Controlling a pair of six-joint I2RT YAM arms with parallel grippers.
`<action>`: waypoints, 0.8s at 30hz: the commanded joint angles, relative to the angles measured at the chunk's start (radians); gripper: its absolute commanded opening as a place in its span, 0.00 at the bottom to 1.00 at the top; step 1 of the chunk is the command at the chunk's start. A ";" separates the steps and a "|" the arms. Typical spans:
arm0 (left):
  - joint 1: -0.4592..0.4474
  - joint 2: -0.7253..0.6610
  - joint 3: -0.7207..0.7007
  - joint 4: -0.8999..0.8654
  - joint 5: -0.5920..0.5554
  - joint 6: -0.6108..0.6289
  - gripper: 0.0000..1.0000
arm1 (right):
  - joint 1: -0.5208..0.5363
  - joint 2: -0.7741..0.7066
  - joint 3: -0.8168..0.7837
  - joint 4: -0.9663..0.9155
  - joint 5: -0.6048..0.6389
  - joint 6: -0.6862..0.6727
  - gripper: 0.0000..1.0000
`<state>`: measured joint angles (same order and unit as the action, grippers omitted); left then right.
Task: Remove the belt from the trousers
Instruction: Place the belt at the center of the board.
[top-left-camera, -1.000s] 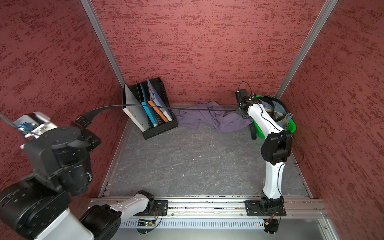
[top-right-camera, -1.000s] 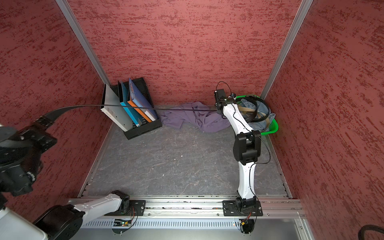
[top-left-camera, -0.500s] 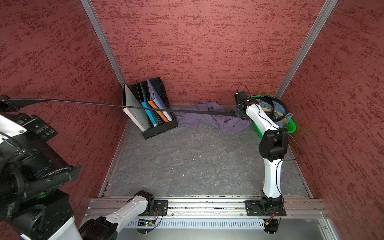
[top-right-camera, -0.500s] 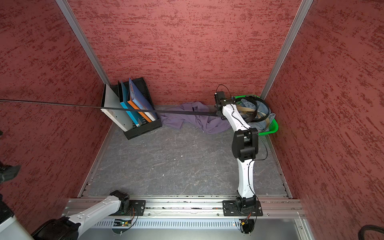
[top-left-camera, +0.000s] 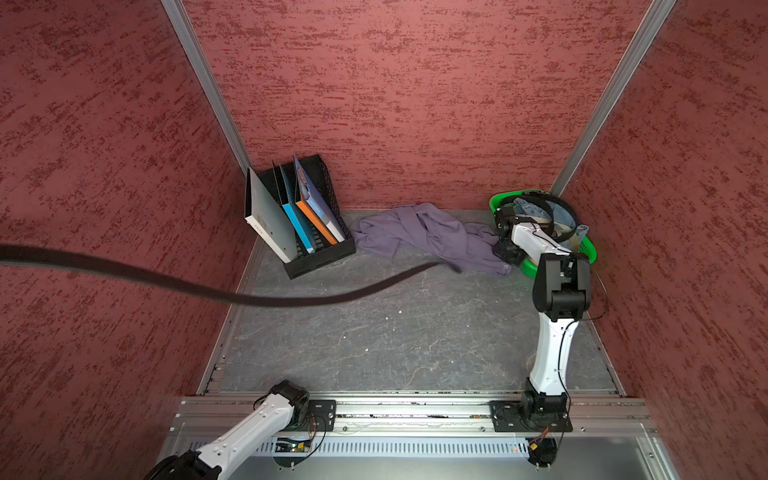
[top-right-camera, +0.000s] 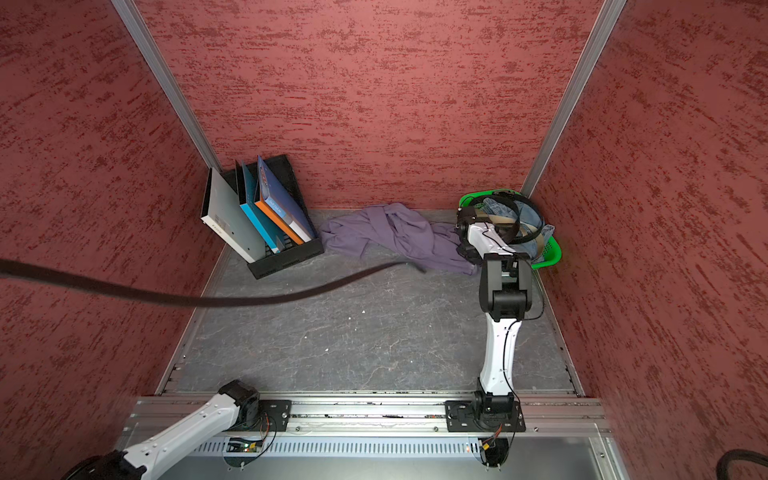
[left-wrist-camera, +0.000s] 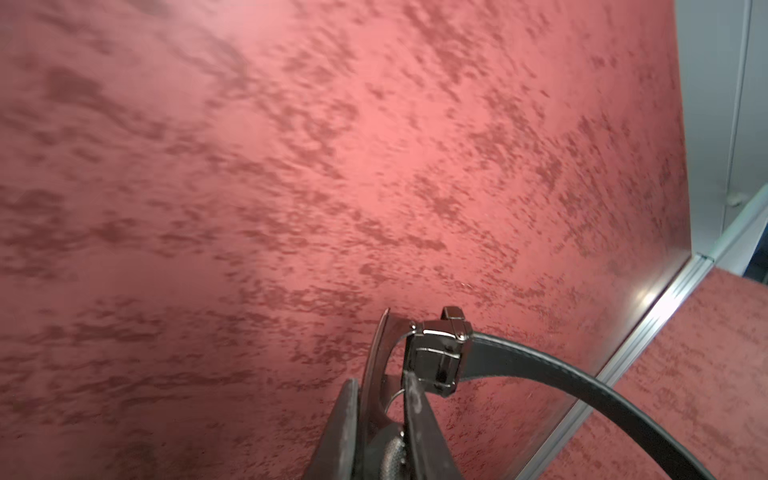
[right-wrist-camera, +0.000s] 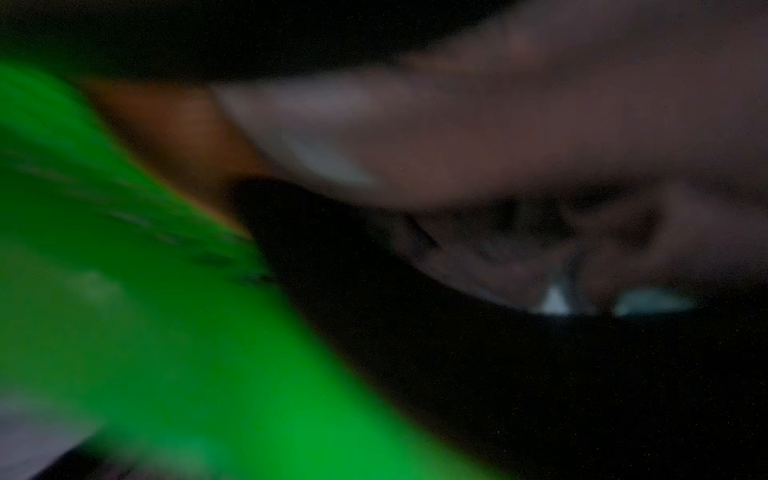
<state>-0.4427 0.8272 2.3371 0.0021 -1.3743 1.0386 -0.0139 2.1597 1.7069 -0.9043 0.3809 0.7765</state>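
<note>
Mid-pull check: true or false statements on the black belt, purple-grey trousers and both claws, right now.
The left claw grips the long black strap belt at its dark metal buckle. True.
The belt's tail end lies inside the green plastic basket. False: it is in the open over the grey tabletop, beside the purple-grey fabric trousers.
The trousers are in the basket. False: they lie on the tabletop beside it.
The right claw is at the trousers' basket-side end. True.

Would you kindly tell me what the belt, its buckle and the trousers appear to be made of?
The belt: probably smooth black leather or imitation, with a faint sheen. The buckle: dark polished metal, by its glints. The trousers: soft matte cloth, rumpled into folds.
</note>
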 joint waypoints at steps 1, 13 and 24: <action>0.003 0.069 -0.007 0.039 0.015 -0.023 0.00 | -0.049 -0.078 -0.039 0.111 0.088 0.022 0.00; -0.492 0.371 -0.268 -0.322 0.145 -0.578 0.00 | 0.214 -0.215 -0.079 0.486 -0.388 -0.466 0.41; -0.308 0.837 0.211 -1.173 0.929 -1.395 0.01 | 0.218 -0.606 -0.346 0.413 -0.148 -0.316 0.85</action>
<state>-0.8421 1.7454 2.5862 -1.0172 -0.7269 -0.0803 0.2131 1.7199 1.4185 -0.5491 0.1570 0.4217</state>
